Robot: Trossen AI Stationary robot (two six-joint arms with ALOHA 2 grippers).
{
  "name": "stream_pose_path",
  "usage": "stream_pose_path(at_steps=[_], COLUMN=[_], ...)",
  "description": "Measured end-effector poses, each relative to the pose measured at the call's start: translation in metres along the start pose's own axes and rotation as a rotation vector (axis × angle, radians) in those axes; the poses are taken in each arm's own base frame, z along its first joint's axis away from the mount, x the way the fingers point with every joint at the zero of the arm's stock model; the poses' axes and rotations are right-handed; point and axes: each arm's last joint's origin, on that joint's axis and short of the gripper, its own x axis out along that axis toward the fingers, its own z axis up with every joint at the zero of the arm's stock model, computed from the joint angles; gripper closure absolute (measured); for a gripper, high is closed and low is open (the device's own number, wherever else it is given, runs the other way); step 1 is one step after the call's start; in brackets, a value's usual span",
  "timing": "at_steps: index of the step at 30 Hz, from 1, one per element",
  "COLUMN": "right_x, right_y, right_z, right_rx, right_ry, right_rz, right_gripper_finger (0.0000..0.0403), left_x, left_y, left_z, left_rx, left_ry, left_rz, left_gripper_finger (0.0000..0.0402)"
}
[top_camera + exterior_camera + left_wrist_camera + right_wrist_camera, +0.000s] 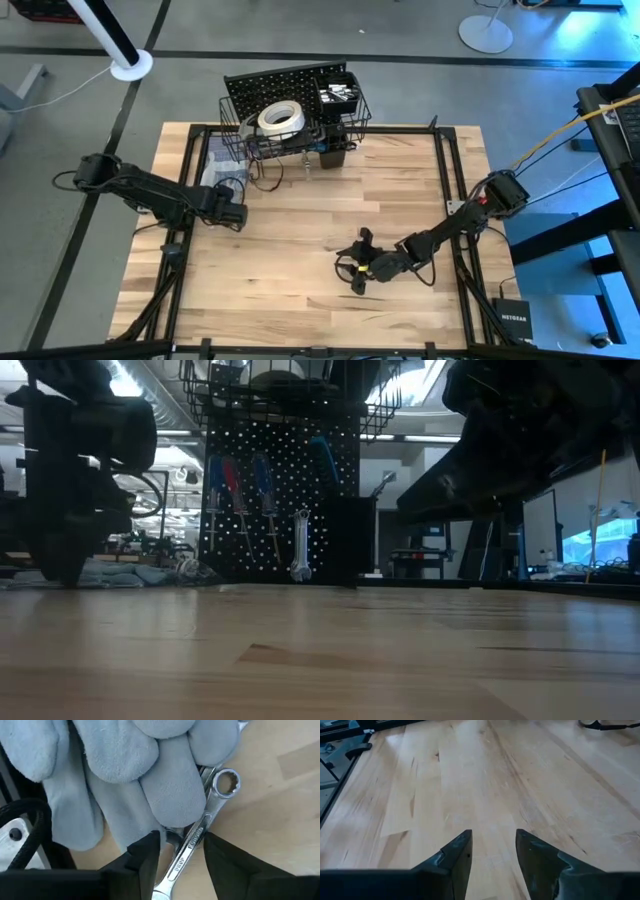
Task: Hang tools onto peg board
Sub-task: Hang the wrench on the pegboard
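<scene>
A: Left wrist view says most. Wrench [200,832] lies flat on the counter [280,805], shaft running right between the left claw's [182,852] two fingers, ring end pointing away from it, other end running out of shot by the claw.

B: Held yet?

A: Can't call it. Fingers are spread w/ the shaft in the gap, bare wood showing on one side of it. Straddling, not pinching, as far as I can see.

B: How'll it handle?

A: My guess: steel, stiff, smallish but w/ some weight, polished so prob. slippery. Thin and flat on the wood, so fingertips need to go right down to the counter. I'd grab mid-shaft, where the claw already sits. Leaves the ring end free for a peg.

B: Anything in the way?

A: Glove [125,780], grey, soft, lying just beside the wrench and over part of something metal next to it. Could snag or get pinched along w/ it.

B: Where's the board?

A: Peg board [275,85] at the far edge, tape roll [281,118] in its basket. Low view shows screwdrivers [240,485] and another wrench [299,545] hanging already.

B: Right arm?

A: Right claw [492,852] near the front of the counter, fingers apart, nothing between them but wood. Waiting.
</scene>
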Motion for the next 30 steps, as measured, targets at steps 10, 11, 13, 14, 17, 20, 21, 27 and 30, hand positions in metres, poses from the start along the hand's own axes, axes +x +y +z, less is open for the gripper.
stream_pose_path(at_steps=[10,11,13,14,17,20,21,27,30], right_x=[0.0,0.0,0.0,0.0,0.0,0.0,0.0,0.0,0.0], right_y=[0.0,0.0,0.0,0.0,0.0,0.0,0.0,0.0,0.0], right_z=[0.0,0.0,0.0,0.0,0.0,0.0,0.0,0.0,0.0], right_rx=[0.0,-0.001,-0.001,-0.001,-0.001,-0.001,-0.001,-0.001,-0.002], right_ry=[0.0,0.0,0.001,0.001,0.001,0.001,0.001,0.001,0.003], right_rz=[0.0,0.0,-0.001,0.0,-0.001,-0.001,-0.001,-0.001,-0.002], right_gripper_finger=[0.0246,0.0246,0.0246,0.0246,0.0246,0.0246,0.0246,0.0246,0.0246], left_x=[-0.003,-0.004,-0.004,-0.005,-0.005,-0.006,-0.006,-0.012,-0.025], left_y=[-0.007,-0.008,-0.009,-0.009,-0.01,-0.011,-0.011,-0.015,-0.019], left_z=[-0.014,-0.015,-0.017,-0.018,-0.02,-0.021,-0.022,-0.023,-0.024], left_rx=[0.11,0.123,0.155,0.171,0.206,0.235,0.241,0.278,0.319], left_ry=[0.01,0.008,0.002,-0.001,-0.025,-0.046,-0.051,-0.057,-0.019], left_rz=[-0.058,-0.061,-0.071,-0.077,-0.081,-0.084,-0.086,-0.093,-0.108], left_gripper_finger=[0.0301,0.0309,0.0328,0.0338,0.0371,0.0394,0.0394,0.0398,0.0398])
